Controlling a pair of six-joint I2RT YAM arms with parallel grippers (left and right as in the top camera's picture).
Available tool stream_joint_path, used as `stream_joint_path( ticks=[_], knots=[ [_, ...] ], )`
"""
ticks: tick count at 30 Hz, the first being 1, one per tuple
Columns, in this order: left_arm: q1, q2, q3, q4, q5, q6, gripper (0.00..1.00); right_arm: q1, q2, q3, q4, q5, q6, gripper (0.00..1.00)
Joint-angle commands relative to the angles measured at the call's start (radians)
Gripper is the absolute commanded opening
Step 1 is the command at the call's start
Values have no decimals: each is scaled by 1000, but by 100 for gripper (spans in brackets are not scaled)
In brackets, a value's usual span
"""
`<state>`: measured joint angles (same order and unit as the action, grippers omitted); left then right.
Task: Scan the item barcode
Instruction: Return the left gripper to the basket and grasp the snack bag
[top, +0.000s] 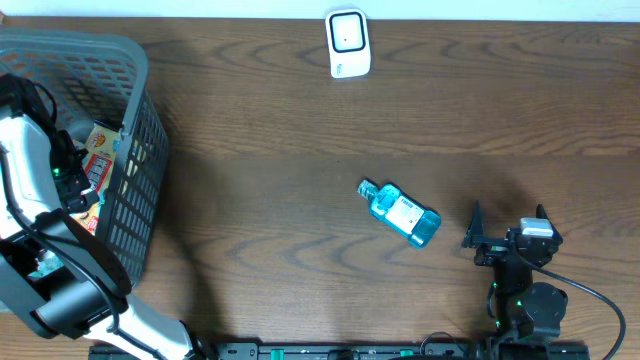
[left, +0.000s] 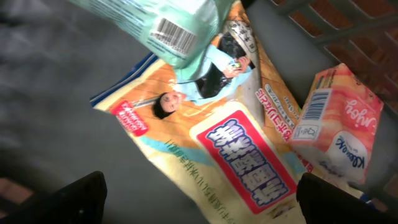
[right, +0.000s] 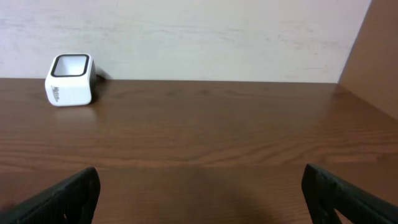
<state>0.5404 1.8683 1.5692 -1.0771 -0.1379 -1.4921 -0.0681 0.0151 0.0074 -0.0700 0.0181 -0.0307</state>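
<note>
A white barcode scanner (top: 348, 42) stands at the table's far edge and also shows far left in the right wrist view as the scanner (right: 69, 79). My left gripper (left: 205, 200) is open inside the grey basket (top: 140, 150), its fingers (left: 81, 199) spread over a yellow bag of floor wipes. A green pouch (left: 168, 28) with a barcode lies above the bag, and a pink tissue pack (left: 339, 124) to its right. My right gripper (top: 505, 228) is open and empty well above the table, right of a blue bottle (top: 402, 213) lying on its side.
The basket takes up the table's left end, with my left arm reaching down into it. Its mesh walls close in around the left gripper. A pale wall (right: 199, 37) runs behind the scanner.
</note>
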Motion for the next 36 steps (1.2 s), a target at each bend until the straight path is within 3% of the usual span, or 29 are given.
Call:
stream_joint_path(
  ticks=[1,10,15,20,24,31,36],
  knots=[
    [-15,14,-50,44,-20,-21,98,-5,-2,-2,-2,-2,-8,99],
    [-64,16,-261,323,-20,-32,98,-5,-2,-2,-2,-2,-8,99],
    [-66,35,-384,428,-20,-138,98,-5,-2,-2,-2,-2,-8,99],
    [-66,91,-422,477,-21,-106,95,-5,-2,-2,-2,-2,-8,99],
    [-66,107,-422,477,-21,43,8,-5,-2,-2,-2,-2,-8,99],
    [-56,52,-409,475,-20,211,7,-5,-2,-2,-2,-2,-8,99],
    [-53,-102,-405,459,-20,243,7,-5,-2,-2,-2,-2,-8,99]
  ],
)
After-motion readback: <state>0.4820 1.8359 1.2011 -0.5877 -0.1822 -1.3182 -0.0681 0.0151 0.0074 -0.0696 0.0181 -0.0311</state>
